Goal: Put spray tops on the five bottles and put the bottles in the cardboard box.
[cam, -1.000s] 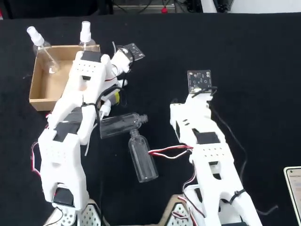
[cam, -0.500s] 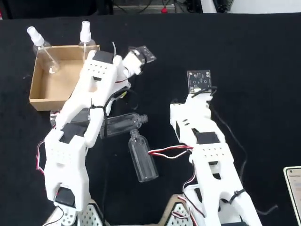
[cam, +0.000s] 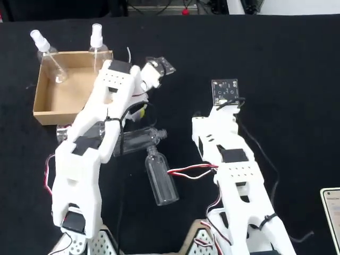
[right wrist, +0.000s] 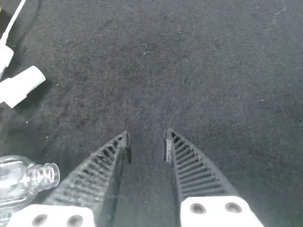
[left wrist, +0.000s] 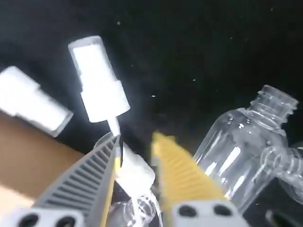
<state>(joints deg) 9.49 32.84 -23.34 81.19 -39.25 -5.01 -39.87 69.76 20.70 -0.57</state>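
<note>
The left gripper has a white spray top below and between its parted grey and yellow fingers, right over a clear bottle mouth. A second spray top lies loose on the black cloth just beyond the fingertips.

From the high view, the cardboard box sits at 10 o'clock on the table. Two topped bottles stand at its far wall, one tilted and one upright.

Just off table centre toward 8 o'clock, an open bottle lies with its neck pointing to 3 o'clock. At its 6 o'clock lies another open bottle, neck pointing to 12 o'clock, close beside the first.

The right gripper has its fingers spread, with nothing between them, above bare cloth.
</note>
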